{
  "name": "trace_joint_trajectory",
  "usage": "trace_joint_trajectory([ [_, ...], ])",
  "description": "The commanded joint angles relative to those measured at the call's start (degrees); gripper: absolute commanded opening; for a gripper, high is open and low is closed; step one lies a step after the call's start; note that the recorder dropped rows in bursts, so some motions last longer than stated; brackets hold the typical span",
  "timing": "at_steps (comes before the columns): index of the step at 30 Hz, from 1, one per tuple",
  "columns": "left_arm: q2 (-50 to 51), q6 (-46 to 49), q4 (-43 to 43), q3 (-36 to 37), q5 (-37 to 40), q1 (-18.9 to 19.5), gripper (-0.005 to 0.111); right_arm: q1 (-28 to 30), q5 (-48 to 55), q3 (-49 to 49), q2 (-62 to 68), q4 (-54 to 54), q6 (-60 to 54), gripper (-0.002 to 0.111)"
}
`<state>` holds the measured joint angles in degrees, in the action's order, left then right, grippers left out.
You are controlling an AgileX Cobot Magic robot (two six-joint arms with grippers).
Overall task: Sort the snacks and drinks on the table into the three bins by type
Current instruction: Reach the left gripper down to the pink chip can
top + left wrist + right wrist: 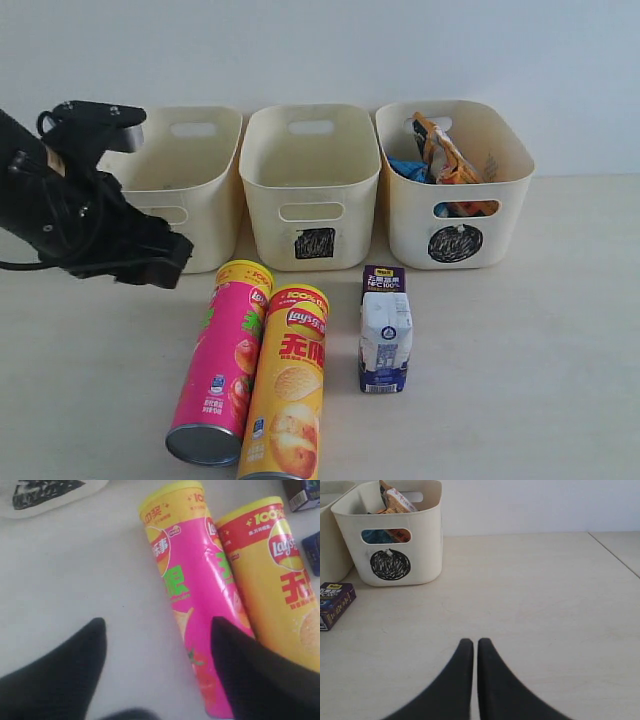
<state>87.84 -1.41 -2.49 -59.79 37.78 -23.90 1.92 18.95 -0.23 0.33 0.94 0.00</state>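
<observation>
While the left gripper [159, 625] hangs over the table with its fingers spread, the pink tube [200, 605] lies partly under one fingertip. The tube's far flank touches the yellow tube [280, 595].

**Step judged in hand:** grasping the pink tube for one of the three bins.

**Doing it well:** the spread fingers should shift sideways until they straddle the tube near mid-length. One finger then has to slip into the seam against the yellow tube. The grip should close firmly, since a smooth cylinder may roll or drag its neighbour.

**Other things:**
- The leftmost bin [190, 150] and the square bin [310, 190] stand beyond the tube's lid end.
- The circle bin [410, 220] already holds the orange bag [445, 150] and the blue bag [408, 168].
- The carton [385, 330] lies flat past the yellow tube.
- The right gripper [471, 642], fingers pressed together on nothing, points across bare table, well apart from the circle bin.

**Hidden or cut off:**
- The left arm covers the leftmost bin's mark in the exterior view.
- The bin floors are not fully visible.
- The left wrist view cuts off both tubes' metal ends.
</observation>
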Motion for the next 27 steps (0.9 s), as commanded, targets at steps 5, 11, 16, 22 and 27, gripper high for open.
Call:
trace_joint_trajectory([
  [5,6.6,6.3,-4.4,-0.4,-4.8,-1.3,0.079,0.2,-0.3,0.2,-0.3,-0.2,0.0,0.0],
  [11,11.4,6.1,-7.1,-2.1,-5.9,-1.5,0.079,0.2,-0.3,0.2,-0.3,-0.2,0.0,0.0],
  [16,13.7,6.1,-7.1,-2.1,-8.3,-1.5,0.079,0.2,-0.3,0.2,-0.3,-0.2,0.0,0.0],
  [22,15.9,6.1,-7.8,-2.1,-9.6,-1.5,0.079,0.2,-0.3,0.2,-0.3,-0.2,0.0,0.0],
  [27,16.5,6.1,-9.5,-2.1,-10.2,-1.5,0.079,0.2,-0.3,0.2,-0.3,-0.2,0.0,0.0],
])
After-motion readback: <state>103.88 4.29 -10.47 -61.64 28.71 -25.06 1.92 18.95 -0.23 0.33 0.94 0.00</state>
